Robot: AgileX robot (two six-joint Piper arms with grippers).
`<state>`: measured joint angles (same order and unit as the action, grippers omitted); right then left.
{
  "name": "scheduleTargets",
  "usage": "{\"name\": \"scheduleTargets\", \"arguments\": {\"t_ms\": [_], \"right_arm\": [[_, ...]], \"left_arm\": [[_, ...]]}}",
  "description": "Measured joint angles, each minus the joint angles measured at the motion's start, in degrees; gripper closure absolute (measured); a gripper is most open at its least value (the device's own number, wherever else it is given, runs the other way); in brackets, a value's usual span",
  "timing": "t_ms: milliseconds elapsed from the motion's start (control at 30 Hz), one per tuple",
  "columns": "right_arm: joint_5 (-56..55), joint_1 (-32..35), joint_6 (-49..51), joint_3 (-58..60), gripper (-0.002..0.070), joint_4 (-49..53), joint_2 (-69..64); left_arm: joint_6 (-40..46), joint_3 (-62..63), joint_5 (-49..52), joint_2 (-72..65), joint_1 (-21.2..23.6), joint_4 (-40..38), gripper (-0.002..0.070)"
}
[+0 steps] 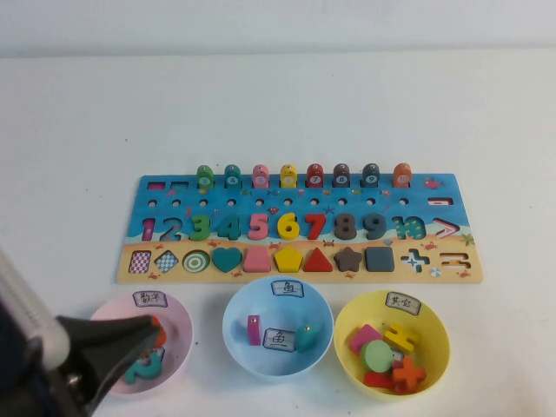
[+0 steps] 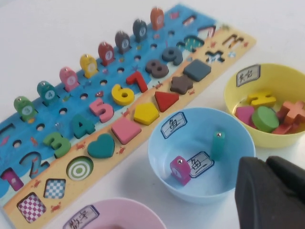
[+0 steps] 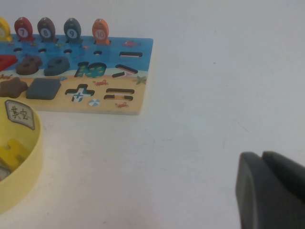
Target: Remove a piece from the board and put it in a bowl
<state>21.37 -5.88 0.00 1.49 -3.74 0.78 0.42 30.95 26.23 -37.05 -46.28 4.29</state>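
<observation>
In the blue bowl [image 1: 276,327] lies the piece [image 1: 307,336], apart from closed left claw [image 1: 130,340]; right claw [image 3: 271,191] closed

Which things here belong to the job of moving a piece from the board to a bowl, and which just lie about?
Job:
- turquoise arch-topped piece, already in the bowl
- puzzle board
- light blue bowl
- left hand, shut, over the pink bowl

Lying about:
- pink bowl
- yellow bowl
- magenta block
- right hand, shut, over bare table right of the board
</observation>
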Motion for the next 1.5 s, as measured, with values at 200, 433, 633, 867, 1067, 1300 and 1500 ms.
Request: {"name": "scheduleTargets", "arguments": {"t_ms": [200,433,633,867,1067,1300,1500], "right_arm": [[0.0,0.04,0.0,0.0,0.0694,0.0,0.0],[0.0,0.04,0.0,0.0,0.0694,0.0,0.0],[0.0,0.04,0.0,0.0,0.0694,0.0,0.0],[0.0,0.04,0.0,0.0,0.0694,0.0,0.0],[0.0,0.04,0.0,0.0,0.0694,0.0,0.0],[0.0,0.04,0.0,0.0,0.0694,0.0,0.0],[0.0,0.04,0.0,0.0,0.0694,0.0,0.0]], "left_arm": [[-0.88,-6.7,-1.2,9.08,0.0,-0.12,0.0676],[-0.88,-7.16,-2.33,10.74,0.0,-1.13,0.0677],[0.79,-10.12,-12.37,11.34,0.0,-1.25,0.0677],[9.74,-22.03,-31.08,17.14,0.59,-4.29,0.0677],[12.71,-28.49,-39.84,27.15,10.34,-7.34,0.0677],[8.33,-30.95,-38.33,34.76,28.33,-7.77,0.0677],[5.06,-32.28,-31.69,37.62,36.54,-7.77,0.0677]]}}
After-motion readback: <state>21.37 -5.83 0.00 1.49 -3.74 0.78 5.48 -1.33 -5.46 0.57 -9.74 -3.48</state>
